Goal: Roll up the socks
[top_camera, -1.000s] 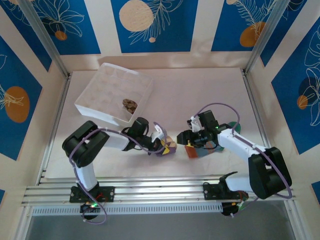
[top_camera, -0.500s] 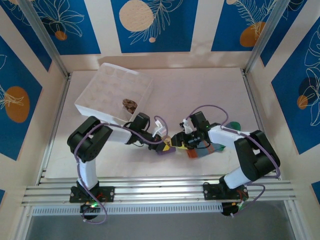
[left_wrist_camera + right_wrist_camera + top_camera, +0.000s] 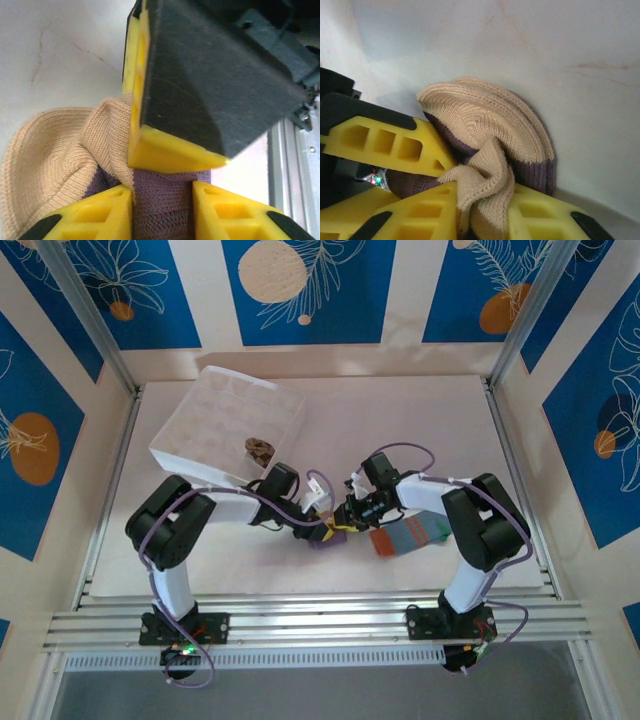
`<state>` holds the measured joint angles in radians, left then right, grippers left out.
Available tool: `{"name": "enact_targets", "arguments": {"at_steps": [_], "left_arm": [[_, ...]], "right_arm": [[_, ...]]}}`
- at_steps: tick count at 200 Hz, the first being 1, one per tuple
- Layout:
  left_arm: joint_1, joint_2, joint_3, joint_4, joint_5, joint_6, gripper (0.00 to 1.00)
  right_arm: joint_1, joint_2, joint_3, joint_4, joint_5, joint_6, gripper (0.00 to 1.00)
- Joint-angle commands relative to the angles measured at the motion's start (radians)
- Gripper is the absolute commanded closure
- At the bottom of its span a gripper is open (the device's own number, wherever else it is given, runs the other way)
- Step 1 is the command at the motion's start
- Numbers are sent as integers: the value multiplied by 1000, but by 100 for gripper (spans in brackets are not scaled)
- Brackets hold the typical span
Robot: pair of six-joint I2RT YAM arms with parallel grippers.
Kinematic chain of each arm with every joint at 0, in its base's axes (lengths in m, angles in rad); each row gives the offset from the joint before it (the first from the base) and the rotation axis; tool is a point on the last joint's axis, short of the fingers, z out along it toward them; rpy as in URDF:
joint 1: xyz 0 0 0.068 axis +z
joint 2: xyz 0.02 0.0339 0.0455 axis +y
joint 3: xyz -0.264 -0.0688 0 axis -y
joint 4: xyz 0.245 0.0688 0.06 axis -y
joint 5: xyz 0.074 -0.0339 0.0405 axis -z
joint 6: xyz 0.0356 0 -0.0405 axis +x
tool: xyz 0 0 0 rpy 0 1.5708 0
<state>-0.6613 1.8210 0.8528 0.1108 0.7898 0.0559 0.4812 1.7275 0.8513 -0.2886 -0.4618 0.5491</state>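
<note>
Since a second ago the right gripper (image 3: 352, 517) has swung toward 9 o'clock, off the blue-grey striped sock (image 3: 410, 536), and now meets the left gripper (image 3: 322, 528) over the purple sock (image 3: 336, 534). The right arm's elbow has folded in closer to the middle of the table (image 3: 420, 420). The purple sock's tan part, plain before, is now mostly covered by the two tools.

The purple sock sits just toward 6 o'clock from the table's centre, bunched into a soft lump. It is a ribbed knit with a rounded tan toe (image 3: 485, 112) above a purple band. The right gripper (image 3: 482, 192) is pressed together on a twisted fold of the tan knit. The left gripper (image 3: 162, 189) pinches the purple fabric, which fills the gap between its yellow, hollow-celled plastic fingers (image 3: 100, 210).

The blue-grey striped sock lies flat at 3 o'clock of the purple one, its orange cuff nearest it. The brown sock (image 3: 260, 449) rests in a compartment of the white box (image 3: 215, 410) at 10 o'clock.
</note>
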Motion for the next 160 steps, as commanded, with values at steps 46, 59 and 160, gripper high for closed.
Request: {"name": "enact_targets", "arguments": {"at_steps": [46,59,160], "left_arm": [[-18,-165,-73,-33,-125,159,60],[-37,-222,-98,-22,-159,212,58],[-311,-422,-271,111,-766,672,53]], "right_arm": [[23,80,-15,-133,140,0,85],[26,78,-6,-145,144,-4,85],[46,79,25,-187,144,-8,86]]}}
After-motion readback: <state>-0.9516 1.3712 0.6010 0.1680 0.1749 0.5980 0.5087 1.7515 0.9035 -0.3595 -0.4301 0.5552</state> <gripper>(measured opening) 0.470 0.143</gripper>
